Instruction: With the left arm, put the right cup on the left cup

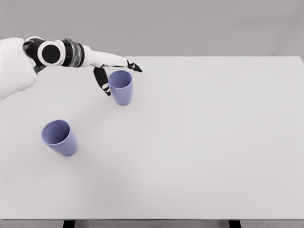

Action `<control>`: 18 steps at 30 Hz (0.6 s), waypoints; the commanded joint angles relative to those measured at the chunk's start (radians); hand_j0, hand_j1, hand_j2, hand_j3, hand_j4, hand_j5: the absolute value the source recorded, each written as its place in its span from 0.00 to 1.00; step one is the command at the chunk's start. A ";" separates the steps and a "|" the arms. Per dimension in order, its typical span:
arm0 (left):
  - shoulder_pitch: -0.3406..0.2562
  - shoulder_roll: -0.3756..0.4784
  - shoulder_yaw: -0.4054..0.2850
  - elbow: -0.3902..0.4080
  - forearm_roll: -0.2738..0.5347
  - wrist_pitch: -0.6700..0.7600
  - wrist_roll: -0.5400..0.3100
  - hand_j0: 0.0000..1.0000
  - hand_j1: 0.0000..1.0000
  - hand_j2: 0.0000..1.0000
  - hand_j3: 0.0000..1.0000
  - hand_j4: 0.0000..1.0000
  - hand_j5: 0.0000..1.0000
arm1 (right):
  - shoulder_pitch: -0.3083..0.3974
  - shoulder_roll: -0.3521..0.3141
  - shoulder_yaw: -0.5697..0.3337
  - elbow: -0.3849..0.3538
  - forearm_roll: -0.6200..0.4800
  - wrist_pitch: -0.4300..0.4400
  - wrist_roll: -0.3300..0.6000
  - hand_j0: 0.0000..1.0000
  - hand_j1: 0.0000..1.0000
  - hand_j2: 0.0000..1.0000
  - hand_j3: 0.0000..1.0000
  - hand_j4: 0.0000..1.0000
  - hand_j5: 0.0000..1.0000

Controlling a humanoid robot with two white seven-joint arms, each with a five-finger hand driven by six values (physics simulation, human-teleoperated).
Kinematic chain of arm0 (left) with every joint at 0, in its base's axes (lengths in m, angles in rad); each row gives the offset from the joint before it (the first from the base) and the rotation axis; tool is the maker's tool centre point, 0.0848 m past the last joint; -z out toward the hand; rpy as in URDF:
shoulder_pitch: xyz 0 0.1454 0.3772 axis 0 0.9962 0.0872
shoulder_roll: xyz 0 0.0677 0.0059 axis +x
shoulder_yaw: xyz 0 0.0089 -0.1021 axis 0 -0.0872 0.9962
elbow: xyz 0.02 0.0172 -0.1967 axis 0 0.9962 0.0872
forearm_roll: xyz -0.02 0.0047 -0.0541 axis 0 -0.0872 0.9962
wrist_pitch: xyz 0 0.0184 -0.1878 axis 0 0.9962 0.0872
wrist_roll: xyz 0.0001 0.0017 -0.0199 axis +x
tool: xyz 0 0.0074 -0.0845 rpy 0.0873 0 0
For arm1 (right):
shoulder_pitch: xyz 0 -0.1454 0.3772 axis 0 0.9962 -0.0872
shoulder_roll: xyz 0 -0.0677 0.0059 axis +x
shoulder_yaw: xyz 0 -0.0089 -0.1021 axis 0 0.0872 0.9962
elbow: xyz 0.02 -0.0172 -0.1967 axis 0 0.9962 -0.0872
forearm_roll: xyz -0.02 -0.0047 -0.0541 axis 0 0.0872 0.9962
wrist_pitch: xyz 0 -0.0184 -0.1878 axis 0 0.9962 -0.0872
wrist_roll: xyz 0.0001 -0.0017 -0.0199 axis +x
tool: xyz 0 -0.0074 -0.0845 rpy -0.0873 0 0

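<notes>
I see my left hand (113, 71) open beside the right cup (121, 87) (not yet gripped), so all stacking on the left cup (59, 137) remains.

Single head view, high above the tabletop (199, 142), angled steeply down, far edge and grey backdrop visible

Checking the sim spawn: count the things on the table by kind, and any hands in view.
Cups: 2, both blue-purple, upright: right cup, left cup
Hands: 1, left hand, fingers spread around the right cup, not seen gripping
Tables: 1, white table
Total: 4
</notes>
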 commanded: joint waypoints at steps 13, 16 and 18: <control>0.006 -0.008 -0.011 0.014 -0.005 0.001 0.000 1.00 1.00 1.00 1.00 1.00 1.00 | 0.000 0.000 0.000 0.000 0.000 0.000 0.000 1.00 1.00 1.00 1.00 1.00 1.00; 0.006 -0.028 -0.011 0.046 -0.015 -0.001 0.000 1.00 1.00 1.00 1.00 1.00 1.00 | 0.000 0.000 0.000 0.000 0.000 0.000 0.000 1.00 1.00 1.00 1.00 1.00 1.00; 0.006 -0.030 -0.011 0.048 -0.013 -0.001 0.000 1.00 1.00 1.00 1.00 1.00 1.00 | 0.000 0.000 0.000 0.000 0.001 0.000 0.000 1.00 1.00 1.00 1.00 1.00 1.00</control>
